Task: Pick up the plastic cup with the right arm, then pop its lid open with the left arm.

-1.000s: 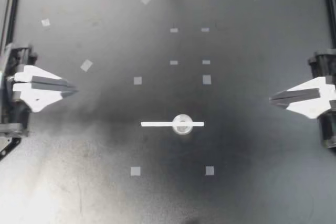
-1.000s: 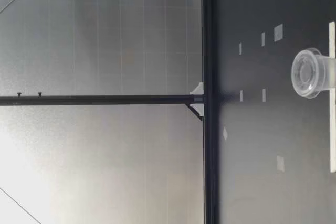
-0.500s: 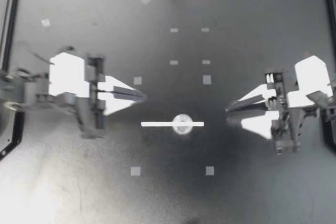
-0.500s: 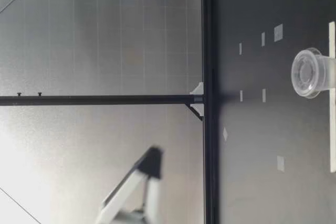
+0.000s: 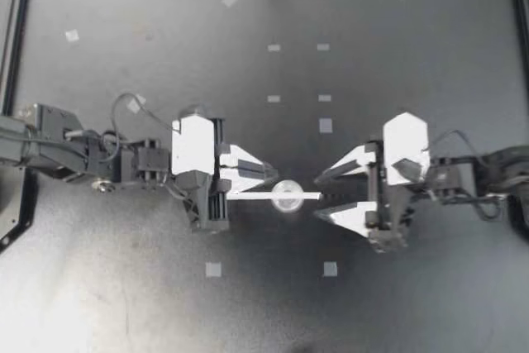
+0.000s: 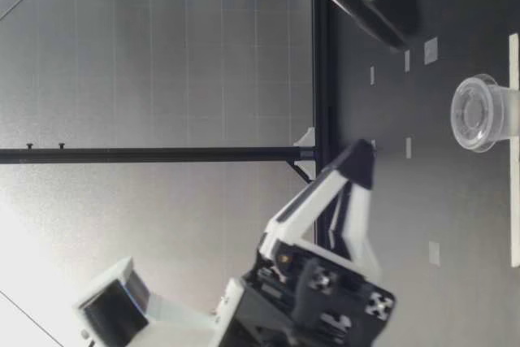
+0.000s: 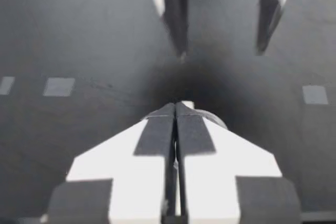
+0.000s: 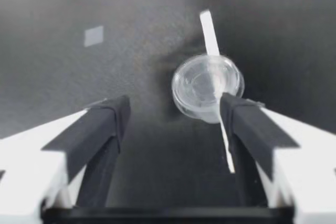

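Your L gripper, fingers together, is just beside the clear cup at its 10 o'clock. R gripper, fingers apart, faces it from 3 o'clock. Cup stands on white strip – btwn both.

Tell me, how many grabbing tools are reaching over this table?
2. My left tool, fingers together, is beside the clear cup; my right tool, fingers apart, faces the cup from the opposite side. No other shows, and none seems hidden.
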Robot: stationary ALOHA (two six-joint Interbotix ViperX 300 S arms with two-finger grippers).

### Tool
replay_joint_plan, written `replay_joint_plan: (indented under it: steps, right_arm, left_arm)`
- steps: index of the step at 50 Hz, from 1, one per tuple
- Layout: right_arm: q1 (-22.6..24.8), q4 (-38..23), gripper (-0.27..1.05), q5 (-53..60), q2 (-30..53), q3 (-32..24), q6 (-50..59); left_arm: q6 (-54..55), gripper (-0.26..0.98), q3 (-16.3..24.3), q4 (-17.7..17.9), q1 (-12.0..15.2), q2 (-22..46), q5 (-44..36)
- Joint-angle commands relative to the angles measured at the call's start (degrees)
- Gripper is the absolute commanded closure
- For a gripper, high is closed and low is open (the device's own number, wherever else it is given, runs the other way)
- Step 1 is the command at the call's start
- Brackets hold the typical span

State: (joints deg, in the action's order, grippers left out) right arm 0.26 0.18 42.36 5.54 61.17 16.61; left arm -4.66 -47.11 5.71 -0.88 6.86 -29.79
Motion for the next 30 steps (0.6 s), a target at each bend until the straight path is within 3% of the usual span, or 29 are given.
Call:
replay_joint_plan:
  steps: [1, 30]
  right_arm:
    - [-0.1, 0.1, 0.09, 1.8, 2.5, -2.1, 0.4]
    - [-0.2, 1.8, 0.09, 1.8, 9.1, -4.4, 0.2]
  left_arm:
    - [0.1, 0.75, 0.7, -0.1, -1.0, -0.5, -0.6]
    - [-0.6, 0.75, 2.2, -0.2, -1.8, 4.1, -0.5]
